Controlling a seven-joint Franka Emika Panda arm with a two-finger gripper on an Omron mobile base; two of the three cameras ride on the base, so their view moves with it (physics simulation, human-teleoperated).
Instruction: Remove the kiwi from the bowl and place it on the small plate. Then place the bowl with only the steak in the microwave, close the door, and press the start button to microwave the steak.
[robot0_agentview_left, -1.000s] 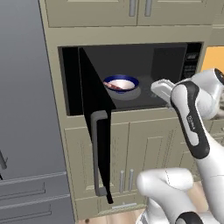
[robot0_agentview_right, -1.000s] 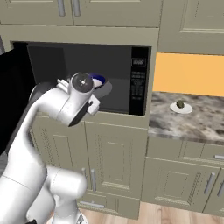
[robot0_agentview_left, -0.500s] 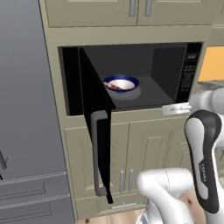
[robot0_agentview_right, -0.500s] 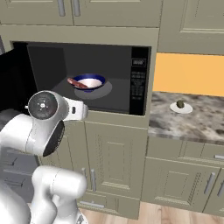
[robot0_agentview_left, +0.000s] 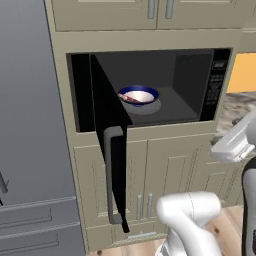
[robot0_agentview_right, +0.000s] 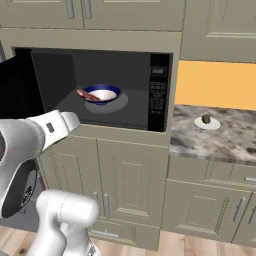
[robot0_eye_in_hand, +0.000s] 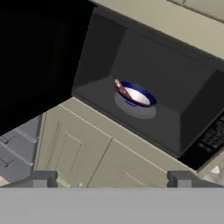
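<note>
The blue-rimmed bowl (robot0_agentview_left: 139, 95) (robot0_agentview_right: 101, 93) (robot0_eye_in_hand: 136, 93) stands on the grey turntable (robot0_eye_in_hand: 135, 109) inside the open microwave (robot0_agentview_left: 190, 75). The reddish steak (robot0_agentview_left: 129, 98) (robot0_agentview_right: 88, 94) (robot0_eye_in_hand: 122, 90) leans on its left rim. Out on the counter, the kiwi (robot0_agentview_right: 206, 119) rests on the small white plate (robot0_agentview_right: 207, 124). The black door (robot0_agentview_left: 107, 125) (robot0_eye_in_hand: 35, 57) is swung wide open, grey bar handle (robot0_agentview_left: 112, 175) facing out. My gripper (robot0_eye_in_hand: 112, 179) is open and empty, held back from the cavity, below and in front of the bowl.
The keypad strip (robot0_agentview_left: 216, 87) (robot0_agentview_right: 157, 95) runs down the microwave's right side. Beige cabinet doors (robot0_agentview_right: 125, 185) sit below it, a grey fridge (robot0_agentview_left: 30, 125) to the left. The marble counter (robot0_agentview_right: 220, 140) extends to the right.
My arm has drawn back out of the microwave front, lower and away from the cavity. The bowl with the steak stays on the turntable.
</note>
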